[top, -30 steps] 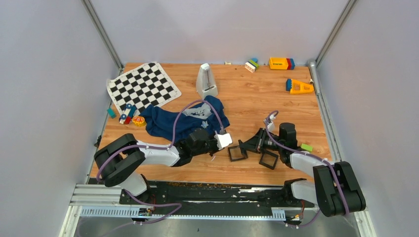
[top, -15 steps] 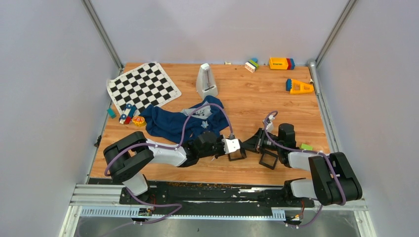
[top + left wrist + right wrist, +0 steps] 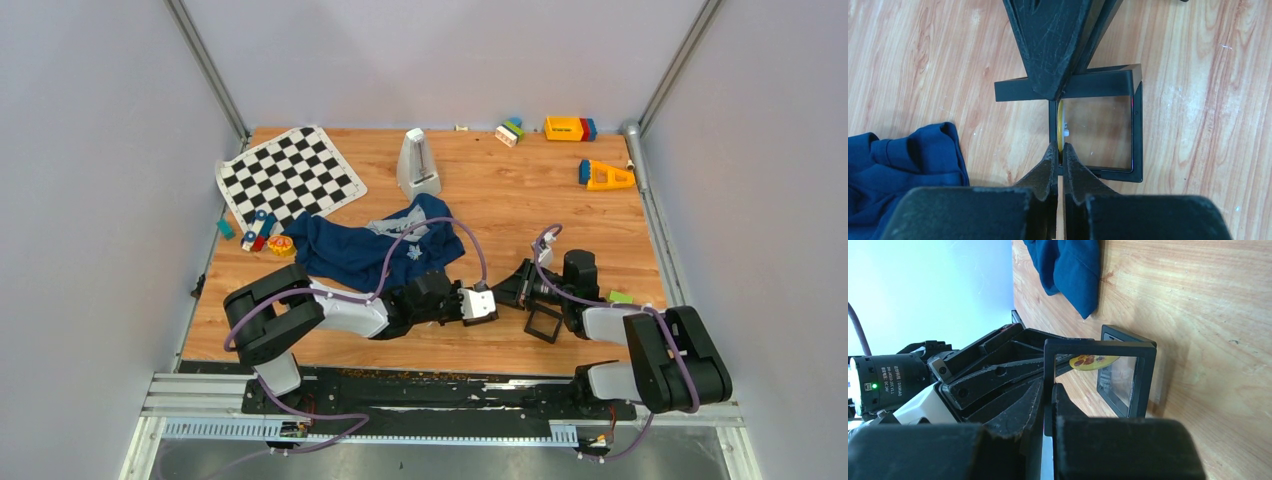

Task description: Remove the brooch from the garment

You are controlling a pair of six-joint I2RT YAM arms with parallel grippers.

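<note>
My left claw [image 3: 1059, 150] pinches the brooch [image 3: 1061, 120] edge-on over a black frame [image 3: 1136, 135] at centre frame. My right claw [image 3: 1048, 387] is pressed tight on that frame's raised lid [image 3: 1098, 346]. The garment [image 3: 370, 250] lies up and left of both claws on the desk [image 3: 500, 200].

1. The top view is bright and even, lit diffusely from above; the pale walls [image 3: 90, 150] look faintly lilac.
2. Shadows on the desk [image 3: 500, 200] are soft and short, close under the left arm [image 3: 340, 312] and the right arm [image 3: 610, 325].
3. That view is sharp throughout.
4. In the left wrist view the wood is crisp and warm. The left jaws at the bottom edge are dark and blurred, and the garment [image 3: 893, 170] casts a soft shadow.
5. The pane of the black frame [image 3: 1137, 130] carries faint glare.
6. In the right wrist view the background is a washed-out pale blue. The right jaws are out of focus, and the brooch [image 3: 1093, 361] shows bright yellow.
</note>
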